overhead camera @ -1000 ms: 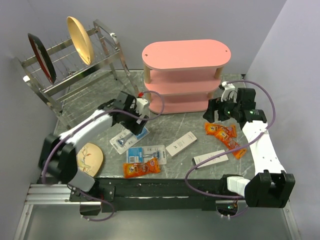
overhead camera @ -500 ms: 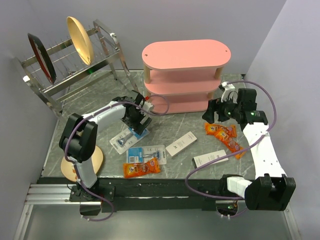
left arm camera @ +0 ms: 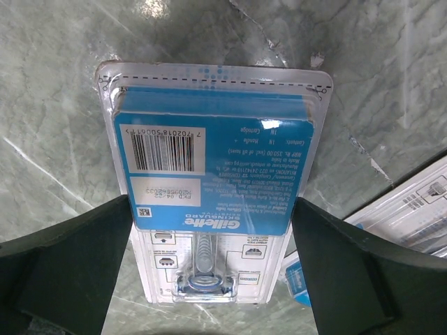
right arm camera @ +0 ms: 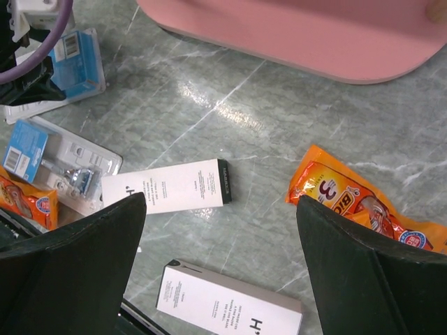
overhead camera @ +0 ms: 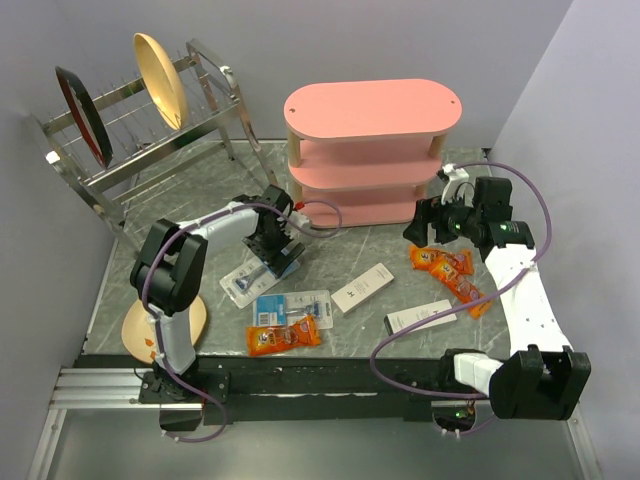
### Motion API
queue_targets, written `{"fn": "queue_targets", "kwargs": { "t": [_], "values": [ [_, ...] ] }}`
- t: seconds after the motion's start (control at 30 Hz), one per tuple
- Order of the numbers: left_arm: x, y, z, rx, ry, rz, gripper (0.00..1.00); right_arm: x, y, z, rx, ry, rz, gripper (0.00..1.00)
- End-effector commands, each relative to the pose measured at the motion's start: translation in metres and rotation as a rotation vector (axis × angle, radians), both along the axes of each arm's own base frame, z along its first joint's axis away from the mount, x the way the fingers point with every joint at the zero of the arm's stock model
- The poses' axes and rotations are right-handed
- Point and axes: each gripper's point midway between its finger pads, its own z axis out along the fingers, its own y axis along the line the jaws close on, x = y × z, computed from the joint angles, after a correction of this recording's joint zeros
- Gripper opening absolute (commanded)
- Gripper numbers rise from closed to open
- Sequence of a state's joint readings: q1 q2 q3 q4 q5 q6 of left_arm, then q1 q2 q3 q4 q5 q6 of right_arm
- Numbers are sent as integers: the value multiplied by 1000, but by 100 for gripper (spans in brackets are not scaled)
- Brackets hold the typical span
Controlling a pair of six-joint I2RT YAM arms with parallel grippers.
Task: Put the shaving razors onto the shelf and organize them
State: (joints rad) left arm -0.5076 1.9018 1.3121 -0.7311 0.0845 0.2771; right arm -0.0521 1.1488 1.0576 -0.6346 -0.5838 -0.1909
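Observation:
One razor pack (overhead camera: 250,278) lies flat on the grey table left of centre. In the left wrist view it (left arm camera: 213,150) shows its blue barcode card. My left gripper (overhead camera: 271,254) is open and low over this pack, with a finger on each side of it in the left wrist view (left arm camera: 213,276). The second razor pack (overhead camera: 295,306) lies just in front of it and also shows in the right wrist view (right arm camera: 66,167). The pink shelf (overhead camera: 372,108) stands at the back centre, and its tiers look bare. My right gripper (overhead camera: 424,229) is open and empty above the table by the shelf's right end (right arm camera: 220,272).
Two white oblong boxes (overhead camera: 362,288) (overhead camera: 420,318) lie mid-table. Orange snack packets lie at right (overhead camera: 450,268) and at the front (overhead camera: 283,337). A wire dish rack (overhead camera: 140,135) holding plates stands at back left. A wooden plate (overhead camera: 170,322) lies by the left arm's base.
The left arm has folded its elbow up and turned its wrist, keeping the gripper over the same razor pack. The right arm has barely moved.

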Motion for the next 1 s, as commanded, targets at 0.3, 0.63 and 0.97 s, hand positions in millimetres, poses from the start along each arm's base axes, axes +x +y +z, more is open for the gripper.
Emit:
{"fn": "queue_targets", "kwargs": {
  "t": [0.3,0.63,0.97],
  "values": [
    [-3,-72,28,-134,-172,-97,60,2,-6,13,-27,-90,-48,95],
    [64,-129,90,-251,-436,46,53,-5,-12,9,-43,-100,-83,95],
    [119,-159,87,-247,-533,151,56,0,-12,7,-39,-103,-86,94]
  ]
}}
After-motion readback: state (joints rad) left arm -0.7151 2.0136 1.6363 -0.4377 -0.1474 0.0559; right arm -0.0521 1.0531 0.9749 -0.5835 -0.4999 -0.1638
